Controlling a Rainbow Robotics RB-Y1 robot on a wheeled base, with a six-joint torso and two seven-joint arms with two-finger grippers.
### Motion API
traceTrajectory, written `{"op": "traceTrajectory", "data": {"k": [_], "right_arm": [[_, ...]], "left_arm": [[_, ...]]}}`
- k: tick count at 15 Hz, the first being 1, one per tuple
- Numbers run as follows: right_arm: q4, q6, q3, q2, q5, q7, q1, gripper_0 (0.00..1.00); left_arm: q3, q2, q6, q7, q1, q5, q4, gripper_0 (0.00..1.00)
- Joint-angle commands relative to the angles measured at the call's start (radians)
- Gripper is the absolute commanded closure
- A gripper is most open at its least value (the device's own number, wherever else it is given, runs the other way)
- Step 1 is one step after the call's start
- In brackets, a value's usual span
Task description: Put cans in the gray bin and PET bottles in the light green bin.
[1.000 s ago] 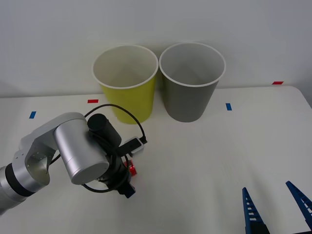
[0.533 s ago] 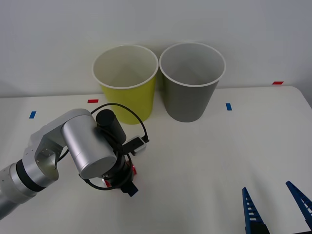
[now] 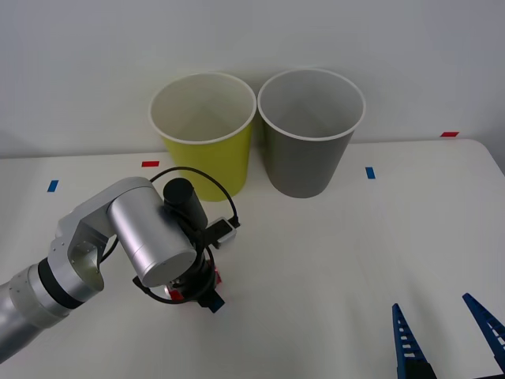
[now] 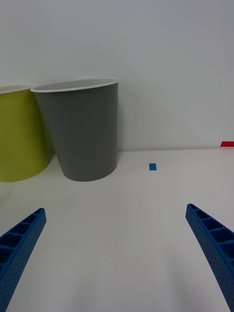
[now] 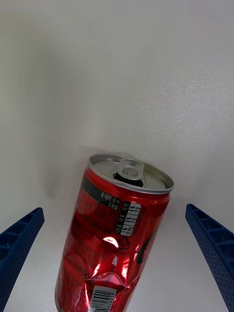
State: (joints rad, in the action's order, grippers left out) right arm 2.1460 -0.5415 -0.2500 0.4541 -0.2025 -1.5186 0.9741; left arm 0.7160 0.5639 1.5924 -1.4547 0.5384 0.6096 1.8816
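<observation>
- The left arm reaches low over the white worktop [image 3: 331, 260], its silver wrist tipped down in front of the bins.
- The left end effector [image 5: 117, 258] has its blue fingers [image 5: 19, 243] spread wide apart, one on each side of the can, neither touching it.
- The can [image 5: 114, 234] is red with a silver top and an opened pull tab. Its body is dented near the barcode. It sits between the fingers; from the front view only a sliver of red [image 3: 215, 276] peeks out under the wrist.
- The light green bin [image 3: 207, 138] stands upright at the back of the worktop, behind the left arm.
- The gray bin [image 3: 309, 134] stands upright just beside it to the right; the two rims are close, and I cannot tell whether they touch.
- The right end effector [image 3: 448, 335] waits raised at the near right corner, well apart from the bins, its blue fingers [image 4: 214, 248] held wide apart with nothing between them.
</observation>
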Motion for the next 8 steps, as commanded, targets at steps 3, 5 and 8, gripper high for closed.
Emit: {"op": "traceTrajectory", "data": {"k": [3,5,8], "right_arm": [[0.000,0.000,0.000,0.000,0.000,0.000,0.000,0.00],[0.000,0.000,0.000,0.000,0.000,0.000,0.000,0.00],[0.000,0.000,0.000,0.000,0.000,0.000,0.000,0.00]], "left_arm": [[-0.001,-0.021,-0.005,-0.003,0.000,0.002,-0.022,0.00],[-0.001,-0.029,-0.012,-0.007,0.000,0.002,-0.039,0.00],[-0.001,-0.029,-0.015,-0.015,0.000,0.006,-0.042,0.00]]}}
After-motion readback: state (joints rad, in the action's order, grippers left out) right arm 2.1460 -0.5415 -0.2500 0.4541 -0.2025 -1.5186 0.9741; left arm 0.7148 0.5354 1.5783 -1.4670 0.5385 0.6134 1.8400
